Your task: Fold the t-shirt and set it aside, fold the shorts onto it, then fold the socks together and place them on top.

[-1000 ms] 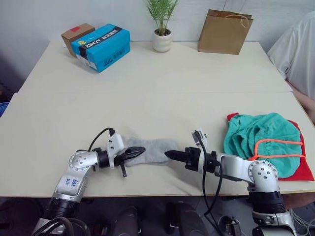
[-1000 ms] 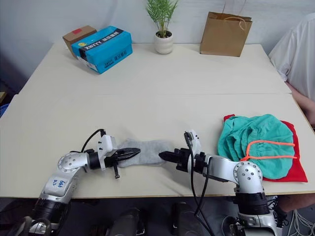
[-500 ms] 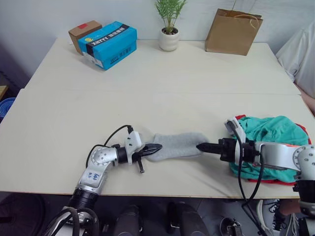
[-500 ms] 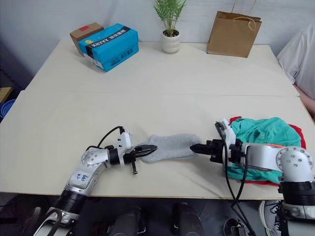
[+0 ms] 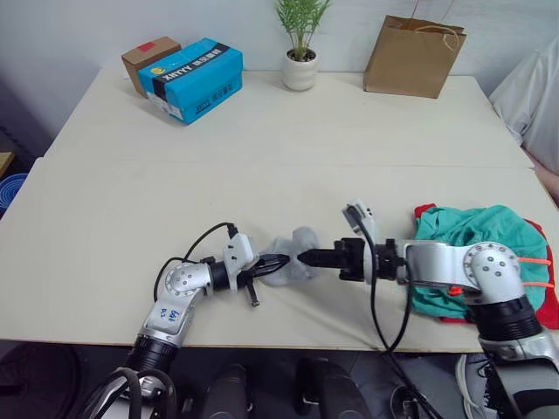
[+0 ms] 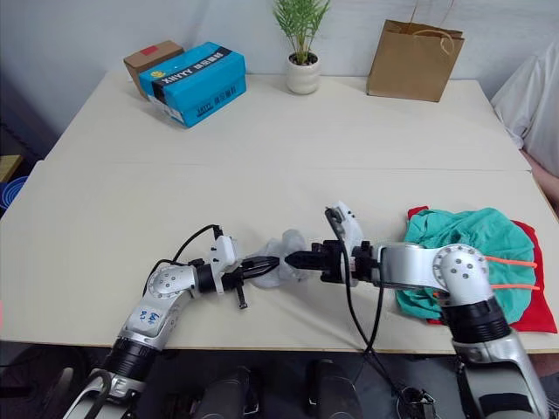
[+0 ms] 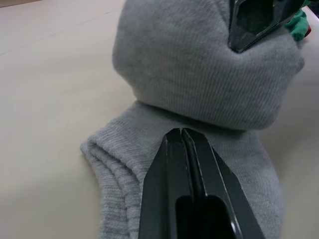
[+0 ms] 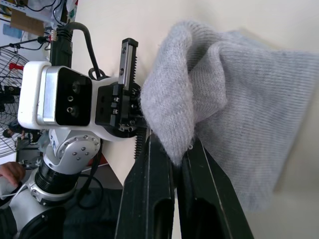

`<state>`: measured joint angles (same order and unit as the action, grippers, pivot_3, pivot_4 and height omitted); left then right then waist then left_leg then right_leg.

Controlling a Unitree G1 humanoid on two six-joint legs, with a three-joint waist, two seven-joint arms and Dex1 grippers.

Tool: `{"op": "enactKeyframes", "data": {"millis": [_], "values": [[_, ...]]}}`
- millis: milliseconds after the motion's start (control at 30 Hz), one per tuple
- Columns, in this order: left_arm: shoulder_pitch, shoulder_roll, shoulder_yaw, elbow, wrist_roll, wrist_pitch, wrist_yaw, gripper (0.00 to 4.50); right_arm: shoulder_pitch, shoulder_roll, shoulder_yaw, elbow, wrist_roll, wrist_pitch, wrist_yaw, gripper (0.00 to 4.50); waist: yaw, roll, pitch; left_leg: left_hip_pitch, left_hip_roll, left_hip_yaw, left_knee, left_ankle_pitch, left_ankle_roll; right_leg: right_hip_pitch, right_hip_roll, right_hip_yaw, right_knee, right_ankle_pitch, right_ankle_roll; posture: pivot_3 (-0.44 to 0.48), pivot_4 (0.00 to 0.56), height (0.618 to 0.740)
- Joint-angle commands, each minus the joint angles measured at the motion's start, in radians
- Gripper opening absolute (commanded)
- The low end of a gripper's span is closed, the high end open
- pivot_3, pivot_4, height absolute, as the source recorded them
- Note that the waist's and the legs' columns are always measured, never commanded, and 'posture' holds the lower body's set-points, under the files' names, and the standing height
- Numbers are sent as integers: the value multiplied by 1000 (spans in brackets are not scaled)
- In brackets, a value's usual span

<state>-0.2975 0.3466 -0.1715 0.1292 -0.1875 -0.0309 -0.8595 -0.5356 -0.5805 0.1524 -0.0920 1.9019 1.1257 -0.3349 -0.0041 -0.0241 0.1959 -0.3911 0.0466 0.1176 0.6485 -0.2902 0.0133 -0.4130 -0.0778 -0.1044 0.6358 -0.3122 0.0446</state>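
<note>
**Grey socks pinched between two claws at the front of the bench**

Grey knit, bunched into a soft hump, sits near the front edge of the pale bench [image 5: 262, 131]: these are the socks [image 5: 293, 264], doubled over on themselves between the two arms. The left claw [image 5: 272, 263] lies low on the bench surface, its black fingers pressed together on the flat lower layer of the socks; the left wrist view shows the tips meeting with the fabric's ribbed edge just under them. The right claw [image 5: 307, 257] reaches in from the opposite side and pinches a fold of the upper layer, lifted and carried over toward the left claw (in the right wrist view the grey knit is squeezed between the two fingers). The two claws' tips are close together, with the raised hump of sock between them.

Off to the robot's right, well apart from the socks, the teal-green shorts [image 5: 472, 249] lie heaped on top of the red t-shirt [image 5: 546, 301], whose edges show beneath; an orange-pink drawstring [image 5: 537, 262] crosses the shorts.

Along the far edge of the bench stand a blue box [image 5: 194, 78], a small brown carton [image 5: 148, 54] beside it, a potted plant [image 5: 301, 48] and a brown paper bag [image 5: 414, 56]. A person's white sleeve [image 5: 537, 96] shows at the far right.
</note>
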Motion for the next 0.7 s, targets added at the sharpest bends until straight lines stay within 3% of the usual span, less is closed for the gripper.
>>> {"op": "enactKeyframes", "data": {"millis": [33, 167, 300, 567, 700], "values": [[35, 13, 22, -16, -17, 54, 13, 0, -10, 38, -4, -6, -74, -30, 6, 16, 0, 0, 0, 0, 0, 0, 0, 0, 0, 0, 0, 0, 0, 0, 0, 0, 150, 740], [55, 19, 55, -78, -85, 139, 7, 0, 1, 80, -21, -3, -170, -36, 74, 16, -5, 0, 0, 0, 0, 0, 0, 0, 0, 0, 0, 0, 0, 0, 0, 0, 150, 740], [77, 53, 91, -163, -154, 219, -14, 0, 20, 74, -22, -63, -265, 4, 303, 1149, -8, 0, 0, 0, 0, 0, 0, 0, 0, 0, 0, 0, 0, 0, 0, 0, 150, 740], [124, 128, 160, -294, -238, 340, -29, 0, 65, 39, -48, -160, -528, -75, 737, 3917, -6, 0, 0, 0, 0, 0, -1, 0, 0, 0, 0, 0, -1, 0, 0, 0, 150, 740], [182, 230, 269, -350, -295, 425, -38, 0, 98, -12, -130, -178, -545, -87, 877, 3917, -6, 1, 0, 0, 0, -1, -1, 0, 0, -1, 0, 0, -1, 0, -1, 0, 150, 740]]}}
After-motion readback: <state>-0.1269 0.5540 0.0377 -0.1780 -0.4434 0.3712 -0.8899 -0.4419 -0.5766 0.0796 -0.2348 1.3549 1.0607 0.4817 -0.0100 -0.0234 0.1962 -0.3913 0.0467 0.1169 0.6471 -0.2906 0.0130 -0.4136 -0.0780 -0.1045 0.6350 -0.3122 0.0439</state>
